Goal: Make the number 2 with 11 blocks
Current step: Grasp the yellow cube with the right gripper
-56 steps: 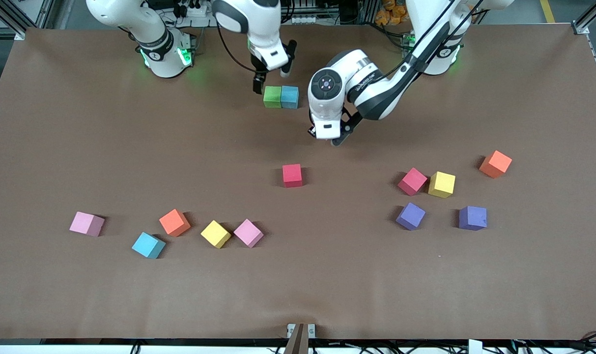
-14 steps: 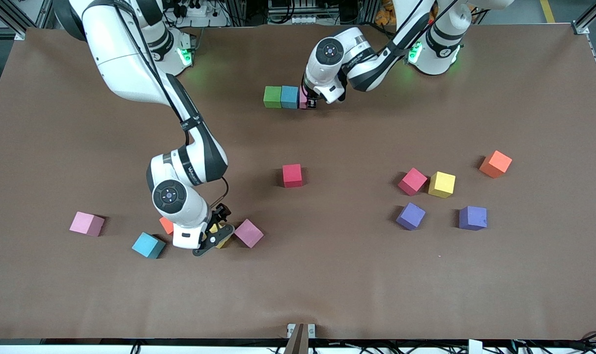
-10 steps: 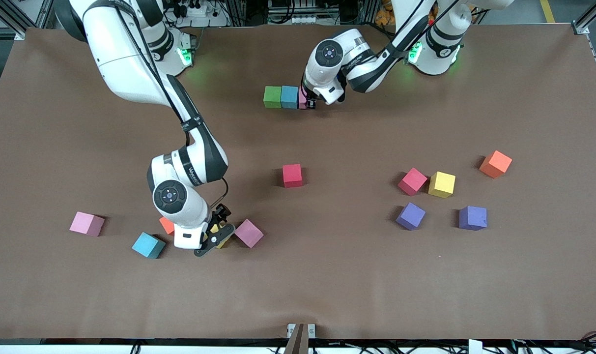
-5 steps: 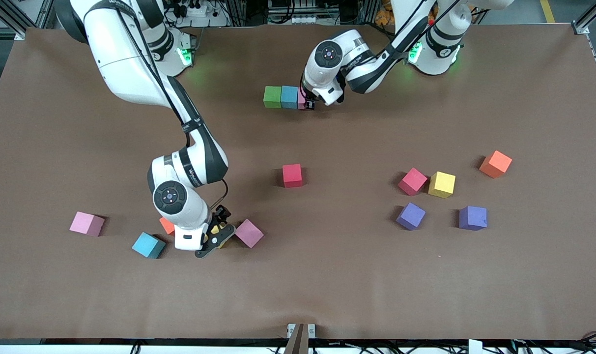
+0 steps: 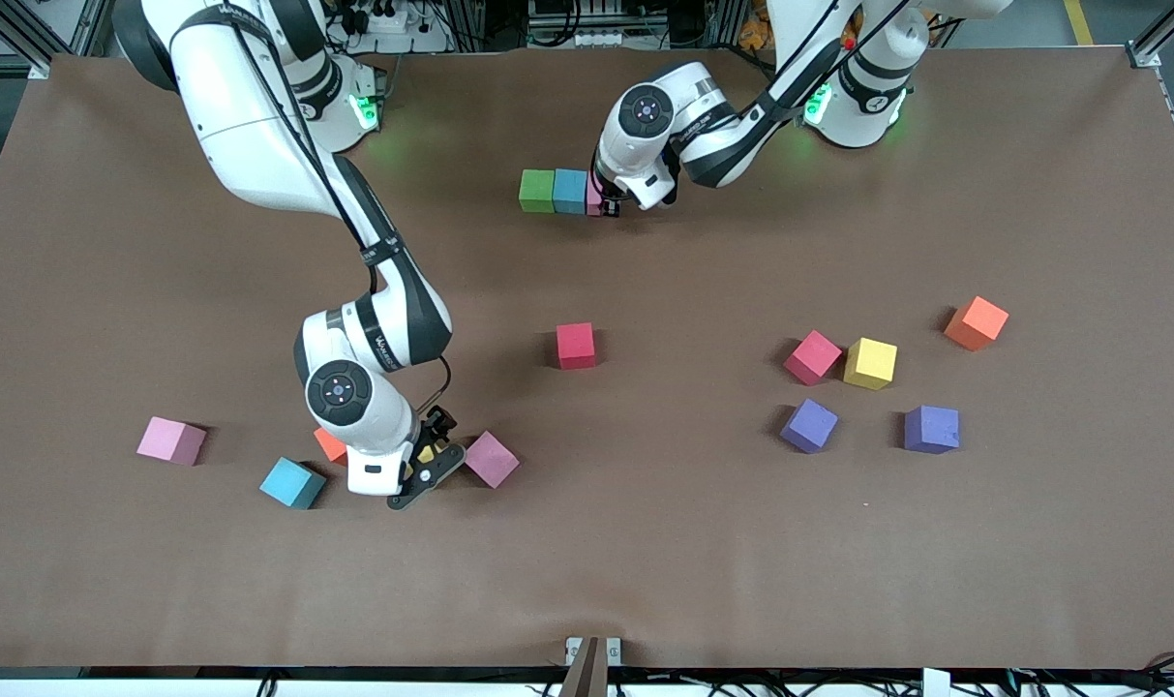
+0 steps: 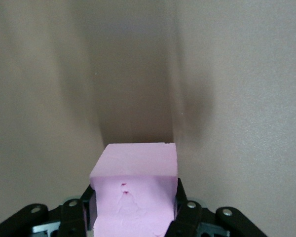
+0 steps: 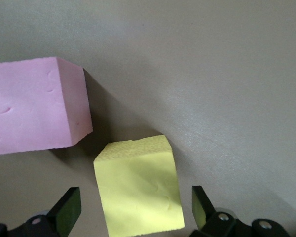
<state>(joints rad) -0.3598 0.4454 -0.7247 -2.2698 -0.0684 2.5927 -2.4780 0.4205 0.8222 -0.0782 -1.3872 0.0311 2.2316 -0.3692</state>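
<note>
The number 2 stands as one row close to the arms' bases: a green block (image 5: 537, 190) touching a light blue block (image 5: 570, 191). My left gripper (image 5: 603, 202) (image 6: 134, 205) is shut on a pink block (image 5: 594, 196) (image 6: 135, 190), held right beside the light blue one at the row's end. My right gripper (image 5: 422, 467) (image 7: 134, 207) is low and open, with its fingers (image 7: 69, 210) on either side of a yellow block (image 7: 138, 190) and not touching it. In the front view the hand hides most of that yellow block (image 5: 426, 453). Another pink block (image 5: 491, 459) (image 7: 34, 111) lies just beside it.
Loose blocks near the right gripper: orange (image 5: 330, 444), light blue (image 5: 292, 482), pink (image 5: 171, 440). A red block (image 5: 576, 346) lies mid-table. Toward the left arm's end lie red (image 5: 812, 357), yellow (image 5: 870, 363), orange (image 5: 976, 322) and two purple blocks (image 5: 808, 425) (image 5: 931, 429).
The right gripper has moved across the table and down around the yellow block. The left gripper has moved across and down, now holding the pink block against the row.
</note>
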